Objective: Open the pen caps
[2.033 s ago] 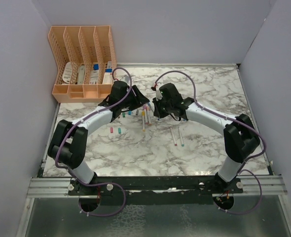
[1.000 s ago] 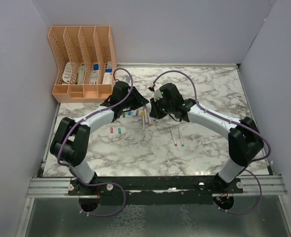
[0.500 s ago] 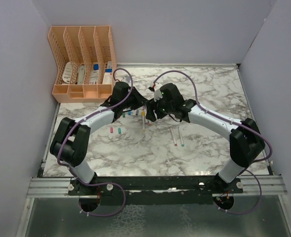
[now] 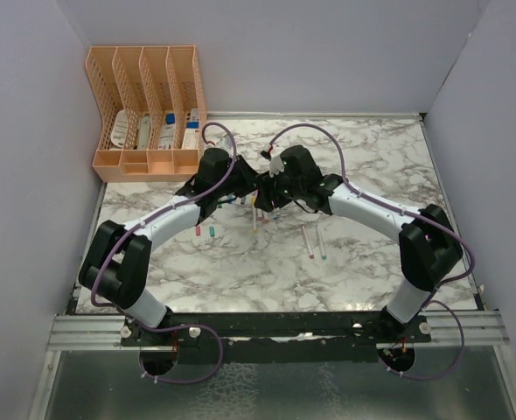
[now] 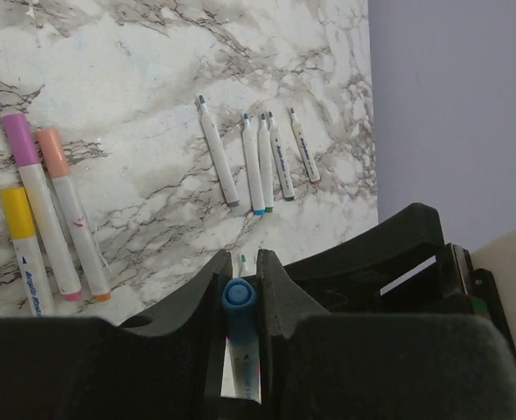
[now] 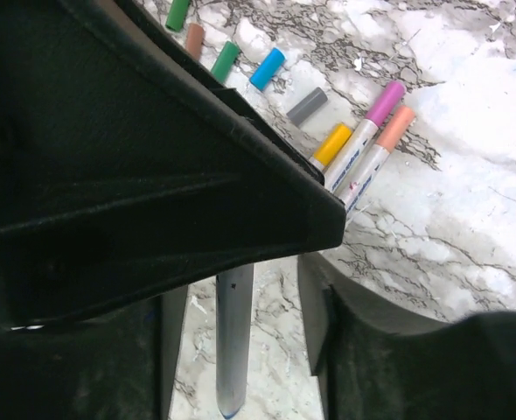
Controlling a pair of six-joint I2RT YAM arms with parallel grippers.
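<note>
My left gripper (image 5: 240,273) is shut on a white pen with a blue cap (image 5: 239,296); the cap sits between the fingertips. In the top view both grippers meet above the table's middle, left gripper (image 4: 250,185) against right gripper (image 4: 266,194). My right gripper (image 6: 240,350) is open, its fingers on either side of that pen's barrel (image 6: 233,337) with gaps on both sides. Loose caps lie behind: green (image 6: 178,13), brown (image 6: 193,39), green (image 6: 226,61), blue (image 6: 267,68), grey (image 6: 307,106). The left gripper's black body hides the upper left of the right wrist view.
Capped yellow (image 6: 332,144), pink (image 6: 386,101) and orange (image 6: 396,127) pens lie together. Several uncapped pens (image 5: 256,162) lie in a row. Pink (image 4: 198,231) and teal (image 4: 212,231) caps and two pens (image 4: 315,243) lie nearer. An orange organiser (image 4: 144,114) stands back left.
The right gripper has moved left and closed the gap to the left gripper; the two now meet. The left arm has shifted slightly, and its gripper has closed on the pen.
</note>
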